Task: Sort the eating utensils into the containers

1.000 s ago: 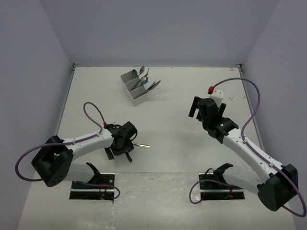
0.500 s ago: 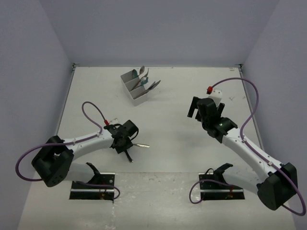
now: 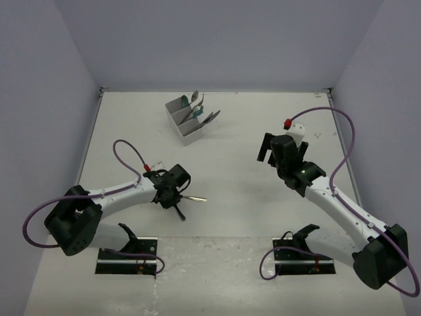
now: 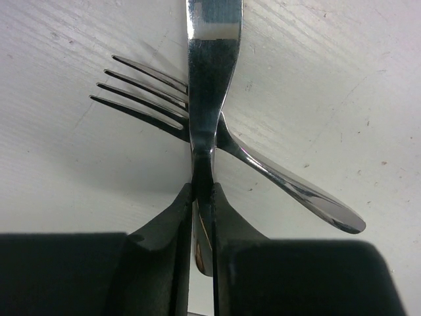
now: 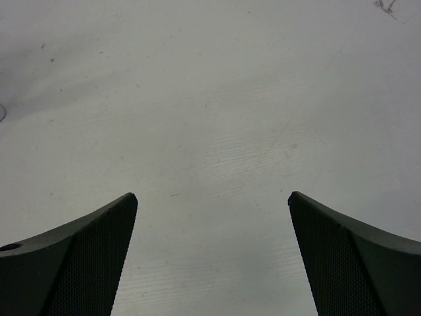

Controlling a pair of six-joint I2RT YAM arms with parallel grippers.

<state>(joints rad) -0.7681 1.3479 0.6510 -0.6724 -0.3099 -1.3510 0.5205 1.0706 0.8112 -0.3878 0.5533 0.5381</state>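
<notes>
A: The left gripper (image 4: pixel 202 189) has just closed; its jaws pinch 1 silver utensil (image 4: pixel 212 59) lying across a fork (image 4: pixel 141 99) on the table (image 4: pixel 329 79).
B: The right gripper (image 5: pixel 212 210) is spread, empty; the organiser (image 3: pixel 187 123) sits well apart; a lift looks next.

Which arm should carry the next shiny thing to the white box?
Left. The left end effector is shut on a silver utensil that crosses over a fork. The right end effector hangs open and empty, away from both.

A utensil (image 4: pixel 214 59) lies crosswise over a fork (image 4: pixel 309 201) on the table (image 4: pixel 342 79).
</notes>
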